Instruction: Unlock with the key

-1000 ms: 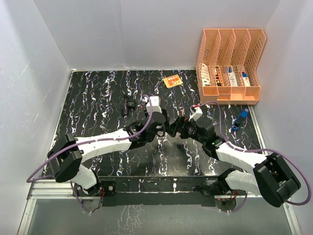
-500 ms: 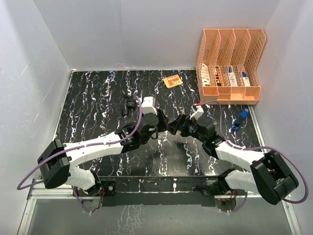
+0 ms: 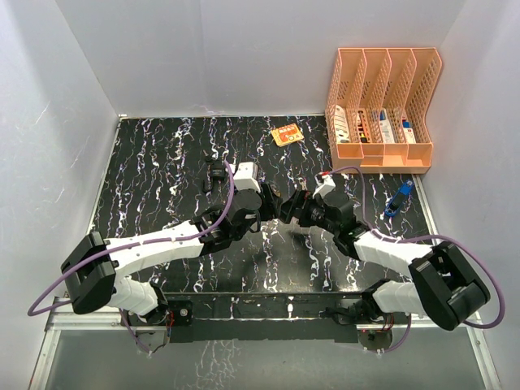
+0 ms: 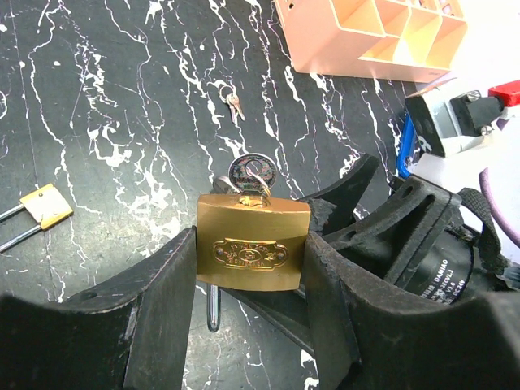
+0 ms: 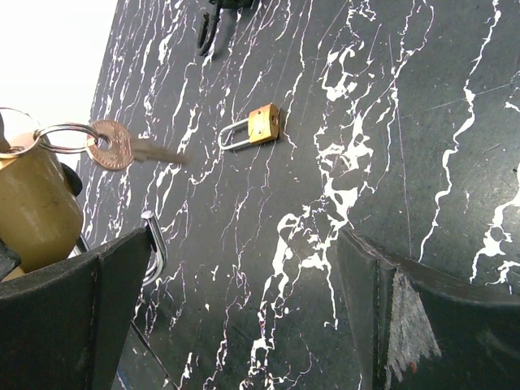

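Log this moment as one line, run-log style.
left gripper: shut on brass padlock | right gripper: open, empty | key: hanging on ring, blade showing

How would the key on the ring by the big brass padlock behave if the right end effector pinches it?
The key hangs on a loose ring, its blade blurred, so it will likely swing or twist away. Thin flat metal, probably slippery between pads. The padlock, clamped in the left end effector, should hold steady.
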Available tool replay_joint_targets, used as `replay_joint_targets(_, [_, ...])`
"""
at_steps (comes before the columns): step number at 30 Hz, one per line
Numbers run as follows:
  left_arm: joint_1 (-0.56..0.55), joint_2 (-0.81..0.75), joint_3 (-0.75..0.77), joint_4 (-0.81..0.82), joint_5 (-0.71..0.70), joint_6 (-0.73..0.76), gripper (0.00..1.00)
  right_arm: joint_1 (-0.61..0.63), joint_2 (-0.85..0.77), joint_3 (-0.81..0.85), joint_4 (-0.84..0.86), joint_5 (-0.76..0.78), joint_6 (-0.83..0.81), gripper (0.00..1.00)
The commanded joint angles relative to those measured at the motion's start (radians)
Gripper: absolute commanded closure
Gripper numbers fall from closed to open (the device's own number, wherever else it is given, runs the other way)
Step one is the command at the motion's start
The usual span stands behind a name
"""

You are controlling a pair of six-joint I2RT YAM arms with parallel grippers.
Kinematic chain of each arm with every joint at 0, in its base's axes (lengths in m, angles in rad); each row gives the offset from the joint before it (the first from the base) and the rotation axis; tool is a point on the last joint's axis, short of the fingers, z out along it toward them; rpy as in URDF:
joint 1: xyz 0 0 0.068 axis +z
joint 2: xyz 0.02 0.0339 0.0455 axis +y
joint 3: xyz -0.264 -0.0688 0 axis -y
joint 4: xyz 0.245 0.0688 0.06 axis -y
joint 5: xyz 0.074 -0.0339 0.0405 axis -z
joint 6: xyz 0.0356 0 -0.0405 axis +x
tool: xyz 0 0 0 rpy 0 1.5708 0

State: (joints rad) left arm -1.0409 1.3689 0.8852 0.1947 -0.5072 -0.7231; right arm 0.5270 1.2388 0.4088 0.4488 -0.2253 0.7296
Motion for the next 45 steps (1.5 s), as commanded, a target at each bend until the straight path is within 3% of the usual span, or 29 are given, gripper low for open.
replay_joint_targets(1, [-0.001,-0.062,0.007,0.115,0.010,-0.019,1.00,-0.010,0.021,0.047,0.006,0.009,-0.035,0.04])
replay_joint_targets(8, [0.001,-0.055,0.010,0.070,-0.042,-0.008,1.00,-0.011,-0.053,0.044,-0.017,0.032,-0.044,0.04])
replay_joint_targets(12, [0.009,-0.050,0.012,0.043,-0.082,0.002,1.00,-0.012,-0.108,0.064,-0.114,0.082,-0.073,0.04])
replay_joint_targets(21, [0.022,-0.047,0.029,0.050,-0.065,0.007,1.00,-0.012,-0.099,0.093,-0.209,0.144,-0.095,0.04])
replay_joint_targets(35, [0.022,0.029,0.058,0.099,0.005,-0.017,1.00,-0.011,0.069,0.135,-0.073,0.001,-0.055,0.04])
replay_joint_targets(45, [0.021,0.035,0.045,0.119,0.018,-0.027,1.00,-0.011,0.095,0.130,-0.002,-0.070,-0.029,0.04])
